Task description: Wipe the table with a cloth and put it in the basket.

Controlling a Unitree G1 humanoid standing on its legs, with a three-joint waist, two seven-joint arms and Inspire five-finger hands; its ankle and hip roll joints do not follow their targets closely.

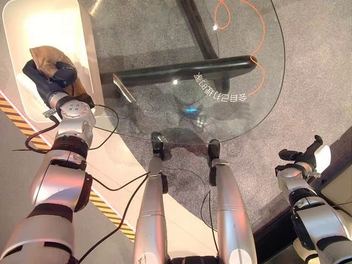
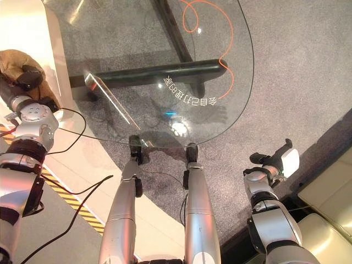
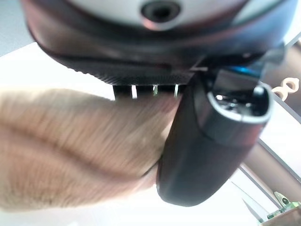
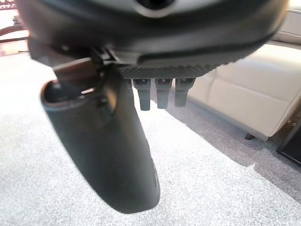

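Observation:
A brown cloth (image 1: 48, 55) hangs inside the white basket (image 1: 91, 49), which stands at the glass table's (image 1: 165, 33) left end. My left hand (image 1: 47, 77) is over the basket, shut on the cloth. In the left wrist view its thumb (image 3: 207, 150) presses against the brown cloth (image 3: 70, 150), and its fingers are tucked behind the folds. My right hand (image 1: 305, 157) hangs low at the right, away from the table, above the grey carpet. The right wrist view has its thumb (image 4: 108, 150) and fingers (image 4: 162, 92) straight, with nothing between them.
Under the glass top runs a dark base bar (image 1: 187, 69), and an orange line is printed on the glass. Yellow-black striped tape (image 1: 104, 206) crosses the floor at the left. A beige sofa (image 2: 330, 192) stands close beside my right hand.

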